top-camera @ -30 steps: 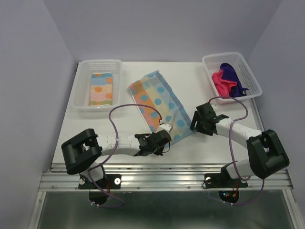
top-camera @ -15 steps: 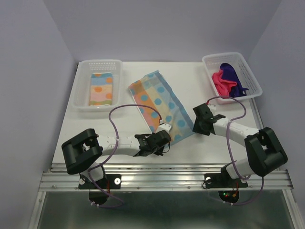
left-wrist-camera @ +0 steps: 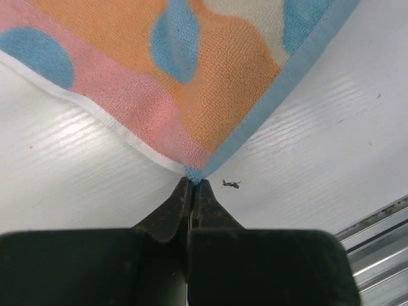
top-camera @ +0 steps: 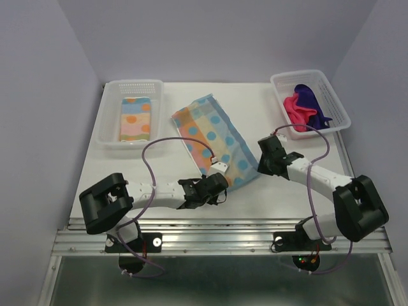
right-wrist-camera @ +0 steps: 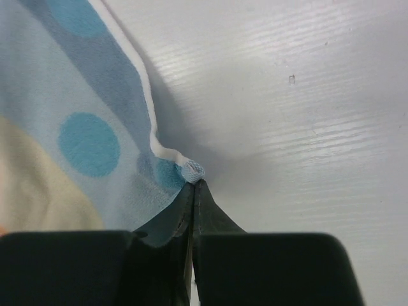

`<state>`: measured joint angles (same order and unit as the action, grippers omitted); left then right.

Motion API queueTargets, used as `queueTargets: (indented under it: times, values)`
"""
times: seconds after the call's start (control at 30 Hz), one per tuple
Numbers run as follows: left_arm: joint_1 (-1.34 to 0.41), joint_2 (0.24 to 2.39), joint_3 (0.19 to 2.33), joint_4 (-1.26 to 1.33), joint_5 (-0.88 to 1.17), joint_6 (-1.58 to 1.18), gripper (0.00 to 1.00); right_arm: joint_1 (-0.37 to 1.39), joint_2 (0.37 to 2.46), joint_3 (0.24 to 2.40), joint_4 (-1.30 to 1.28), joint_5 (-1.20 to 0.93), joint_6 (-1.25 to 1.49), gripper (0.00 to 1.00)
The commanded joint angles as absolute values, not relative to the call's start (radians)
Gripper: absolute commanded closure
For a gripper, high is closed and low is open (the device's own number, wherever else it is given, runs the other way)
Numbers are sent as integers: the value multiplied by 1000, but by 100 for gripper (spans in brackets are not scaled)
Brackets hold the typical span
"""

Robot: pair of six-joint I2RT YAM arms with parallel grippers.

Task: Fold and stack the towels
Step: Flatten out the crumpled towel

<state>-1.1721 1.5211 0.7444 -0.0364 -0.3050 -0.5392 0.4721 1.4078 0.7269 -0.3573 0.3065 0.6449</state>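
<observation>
A striped, polka-dotted towel (top-camera: 213, 135) lies spread slantwise on the white table (top-camera: 159, 167). My left gripper (top-camera: 222, 174) is shut on its near corner (left-wrist-camera: 193, 172), pinching the blue-edged tip. My right gripper (top-camera: 260, 167) is shut on the towel's right corner (right-wrist-camera: 191, 171), and the cloth lifts slightly there. A second striped towel (top-camera: 136, 118) lies folded in the left basket (top-camera: 111, 121). A hot pink towel (top-camera: 298, 108) and a deep purple towel (top-camera: 312, 102) lie crumpled in the right basket (top-camera: 338, 107).
Both white perforated baskets stand at the back corners of the table. Purple cables loop over each arm. A metal rail (top-camera: 217, 239) runs along the near edge. A small dark speck (left-wrist-camera: 231, 184) lies on the table by the left fingertips.
My right gripper has shut on the towel's right corner. The left gripper stays shut on the near corner, hardly moved.
</observation>
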Motion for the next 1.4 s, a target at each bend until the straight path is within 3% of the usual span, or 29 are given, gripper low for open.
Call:
queueTargets:
  times: [0.0,0.13,0.33,0.63,0.93,1.2,1.37]
  values:
    - [-1180,1407,787,-46,-420,-520,100,485,1249,781,-313,316,588,99]
    - [-1180,1315,926,-106,-592,-482,100,485,1146,877,-318,322,575,99]
    - [-1178,1177,1098,-49,-638,-281,100,486,1033,1018,-322,327,528,99]
    - [-1178,1036,1291,-71,-417,-97,100,486,936,1290,-363,230,471,99]
    - [-1178,939,1377,-58,52,-87,100,485,877,1480,-419,29,479,99]
    - [-1178,930,1417,-52,123,-109,100,485,835,1535,-465,-8,511,99]
    - [-1178,919,1388,-45,48,-117,100,486,827,1493,-454,44,514,99]
